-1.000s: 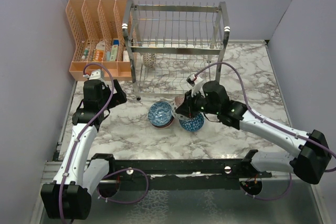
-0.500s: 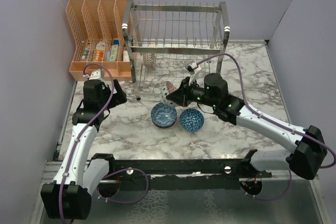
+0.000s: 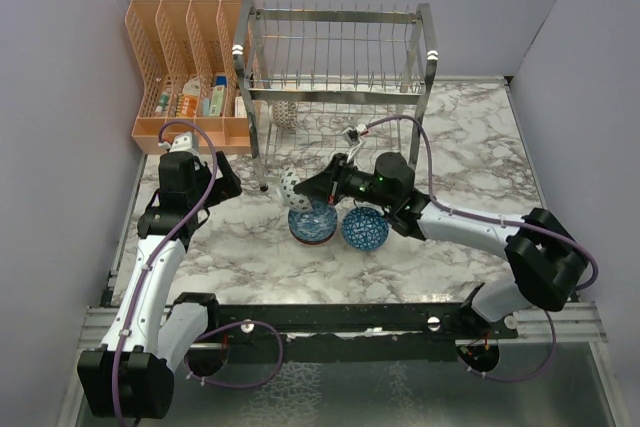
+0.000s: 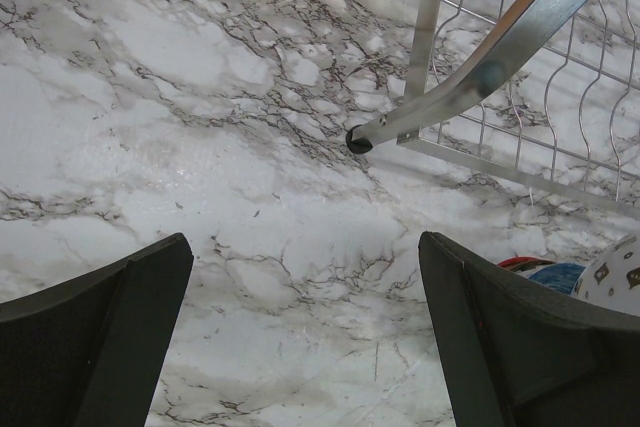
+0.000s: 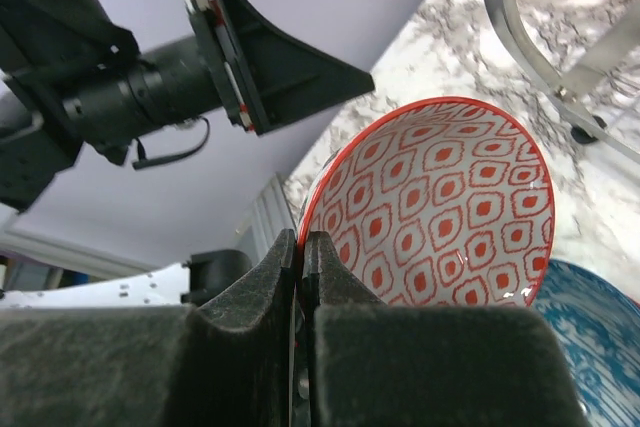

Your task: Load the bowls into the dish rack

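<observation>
Red-patterned bowl (image 5: 440, 207) clamped at its rim in right end effector (image 5: 301, 247), apparently airborne; left end effector (image 4: 305, 337) apart.

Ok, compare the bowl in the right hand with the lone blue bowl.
The held bowl is red-patterned inside; the lone bowl is blue. The held bowl is tipped on edge, its rim pinched by the right hand; the lone bowl sits upright on the table. Both are small and round.

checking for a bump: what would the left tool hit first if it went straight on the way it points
The left tool, open, would most likely meet the bare marble table first, just short of the black foot of the dish rack. Depth is unclear.
</observation>
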Robot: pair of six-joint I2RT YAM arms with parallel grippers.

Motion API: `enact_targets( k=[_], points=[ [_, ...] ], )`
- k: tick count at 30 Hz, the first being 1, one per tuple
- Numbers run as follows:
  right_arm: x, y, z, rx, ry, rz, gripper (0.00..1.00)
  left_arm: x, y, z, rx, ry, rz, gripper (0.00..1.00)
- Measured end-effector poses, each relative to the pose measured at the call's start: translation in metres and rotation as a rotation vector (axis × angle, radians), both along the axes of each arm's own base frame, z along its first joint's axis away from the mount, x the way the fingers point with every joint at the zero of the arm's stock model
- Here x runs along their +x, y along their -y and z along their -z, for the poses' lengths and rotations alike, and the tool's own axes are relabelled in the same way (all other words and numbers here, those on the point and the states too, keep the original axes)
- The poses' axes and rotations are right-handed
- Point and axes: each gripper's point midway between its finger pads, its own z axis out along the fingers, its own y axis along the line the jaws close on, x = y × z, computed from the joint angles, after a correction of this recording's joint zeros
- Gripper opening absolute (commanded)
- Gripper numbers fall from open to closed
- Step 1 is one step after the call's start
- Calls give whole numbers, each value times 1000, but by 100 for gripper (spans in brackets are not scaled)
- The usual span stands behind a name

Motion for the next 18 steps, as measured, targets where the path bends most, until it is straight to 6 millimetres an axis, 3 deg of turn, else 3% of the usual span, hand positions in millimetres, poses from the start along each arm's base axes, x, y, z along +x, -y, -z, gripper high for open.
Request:
enact_targets(
  k=[8,18],
  points=[
    [25,-21,-21,135,-45,42,1,0,0,-2,-1,8,2,99],
    [57,-46,7,190,-187,99,1,-1,1,-5,-3,19,5,99]
  ],
)
